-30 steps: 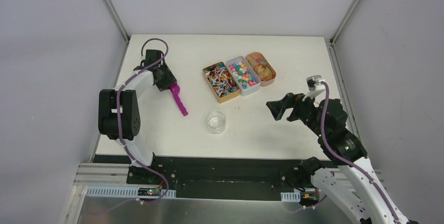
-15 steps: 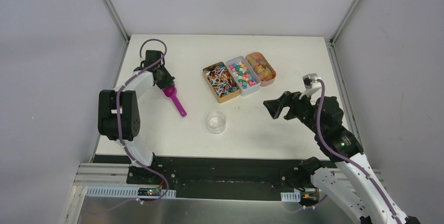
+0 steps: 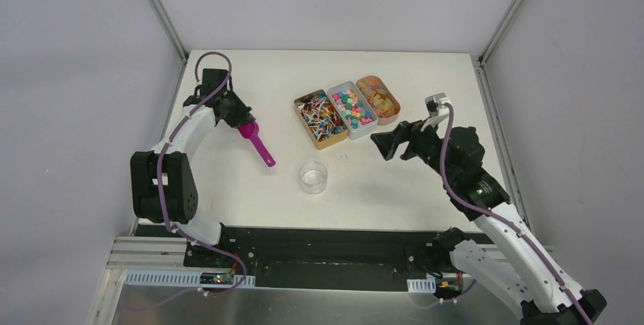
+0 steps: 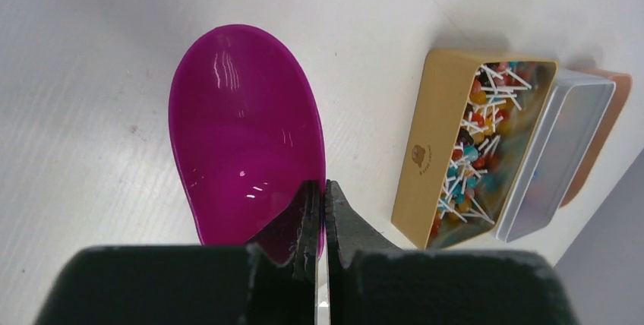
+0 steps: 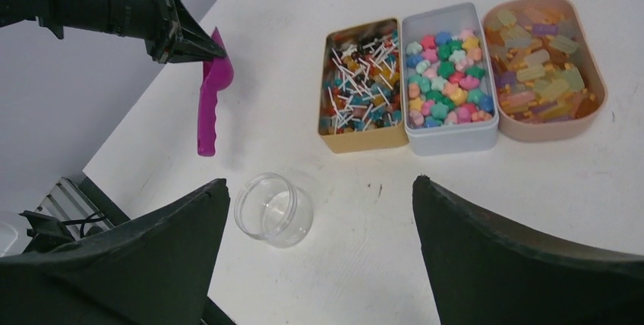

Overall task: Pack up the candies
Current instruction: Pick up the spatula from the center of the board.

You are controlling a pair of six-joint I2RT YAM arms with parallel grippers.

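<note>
1. The candies [image 5: 444,67] lie far back on the surface [image 5: 531,203], sorted into three open tins set side by side and touching. The gold tin [image 5: 363,140] holds the ones on thin white sticks, the white tin [image 5: 452,140] holds pink, green and blue lumps, and the peach tin [image 5: 543,134] holds orange-yellow pieces.
2. A clear pot [image 5: 275,209] stands empty on the near side of the tins, apart from them.
3. The left claw [image 4: 319,203] is clamped on the bowl rim of the magenta scoop [image 4: 243,127]. The scoop's handle hangs down toward the surface, and its bowl is empty.
4. The right claw [image 5: 319,264] hovers with its jaws wide apart and nothing between them. It faces the pot and the tins.
5. The candies look light, hard and loose, and probably too small for a sure pinch. The stick ones lie crossed over each other, so they would likely come up in a tangle. Lifting them from below with the scoop seems the surer way.
6. The scoop looks stiff and glossy. A grip on its thin rim could let it swivel under load, and the ribbed handle would likely give a firmer hold.
7. The gold tin has a small stamped mark [image 4: 424,156] on its side wall, too small to read. No other writing can be made out.
</note>
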